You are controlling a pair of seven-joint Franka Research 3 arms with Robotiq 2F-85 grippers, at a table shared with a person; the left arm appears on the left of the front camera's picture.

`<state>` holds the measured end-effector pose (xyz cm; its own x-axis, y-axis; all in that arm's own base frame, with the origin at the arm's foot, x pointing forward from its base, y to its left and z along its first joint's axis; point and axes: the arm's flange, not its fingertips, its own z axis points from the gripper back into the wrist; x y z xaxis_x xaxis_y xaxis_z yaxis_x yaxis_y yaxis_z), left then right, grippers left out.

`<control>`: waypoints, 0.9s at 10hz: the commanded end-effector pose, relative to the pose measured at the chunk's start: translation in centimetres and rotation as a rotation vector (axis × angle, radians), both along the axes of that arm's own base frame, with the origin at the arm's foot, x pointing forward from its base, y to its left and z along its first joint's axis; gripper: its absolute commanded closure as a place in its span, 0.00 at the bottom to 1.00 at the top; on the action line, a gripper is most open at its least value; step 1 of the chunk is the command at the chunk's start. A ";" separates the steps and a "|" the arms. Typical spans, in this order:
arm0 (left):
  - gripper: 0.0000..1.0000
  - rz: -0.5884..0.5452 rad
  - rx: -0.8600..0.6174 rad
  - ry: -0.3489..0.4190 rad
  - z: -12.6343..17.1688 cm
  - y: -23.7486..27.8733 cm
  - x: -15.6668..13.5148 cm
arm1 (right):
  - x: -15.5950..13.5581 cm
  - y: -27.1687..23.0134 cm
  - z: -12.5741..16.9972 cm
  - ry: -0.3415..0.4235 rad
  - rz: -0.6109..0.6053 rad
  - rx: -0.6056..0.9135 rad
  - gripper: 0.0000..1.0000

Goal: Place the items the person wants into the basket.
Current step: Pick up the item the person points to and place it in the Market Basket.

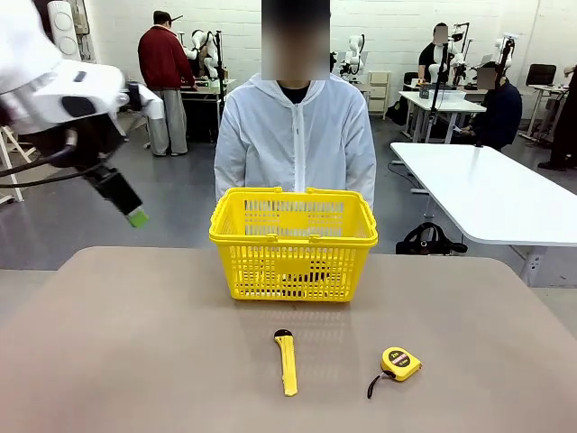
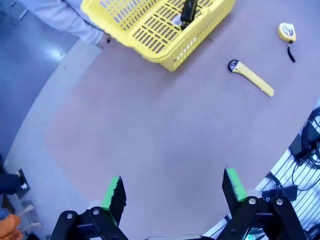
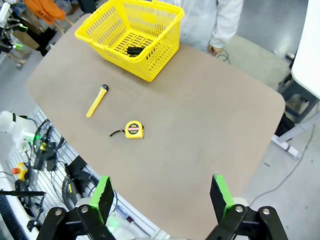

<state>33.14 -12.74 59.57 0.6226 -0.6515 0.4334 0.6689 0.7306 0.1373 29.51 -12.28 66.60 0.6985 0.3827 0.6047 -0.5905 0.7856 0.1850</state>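
Observation:
The yellow basket [image 1: 293, 236] stands on the far middle of the table, in front of the person [image 1: 297, 135] in a white coat. On the floor of the basket [image 2: 165, 37] [image 3: 150, 65] lie dark slim items [image 2: 189, 10] [image 3: 134, 50] [image 1: 306, 271], too small to tell apart. My left gripper [image 1: 135, 215] hangs high over the table's left side, and in the left wrist view its fingers [image 2: 172, 187] stand open over bare tabletop. My right gripper [image 3: 162, 192] is open too, high above the table's near right edge. Neither holds anything.
A yellow utility knife [image 1: 287, 361] [image 2: 251, 77] [image 3: 96, 101] and a yellow-and-black tape measure [image 1: 399, 363] [image 2: 286, 32] [image 3: 133, 129] lie on the near middle of the table. The person's hand [image 3: 215, 49] hangs at the far edge. White tables stand to the right.

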 end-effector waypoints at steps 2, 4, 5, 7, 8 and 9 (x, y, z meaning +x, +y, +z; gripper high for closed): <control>0.00 -0.013 -0.086 -0.063 3.3 2.4 0.5 | 0.0 0.0 -0.1 -0.001 0.008 0.006 0.00; 0.00 -0.018 -0.156 -0.068 4.7 4.5 0.1 | 0.0 0.0 -0.1 -0.001 0.008 0.006 0.00; 0.00 -0.003 -0.212 -0.068 5.8 6.3 -0.8 | 0.0 0.0 -0.1 -0.001 0.008 0.006 0.00; 0.00 -0.017 -0.257 -0.034 7.9 7.6 -1.5 | 0.0 0.0 -0.1 -0.001 0.008 0.006 0.00; 0.00 -0.008 -0.282 -0.030 8.1 7.8 -2.4 | 0.0 0.0 -0.1 -0.001 0.008 0.006 0.00; 0.00 -0.011 -0.276 -0.022 8.2 8.2 -2.8 | 0.0 0.0 -0.1 -0.001 0.008 0.006 0.00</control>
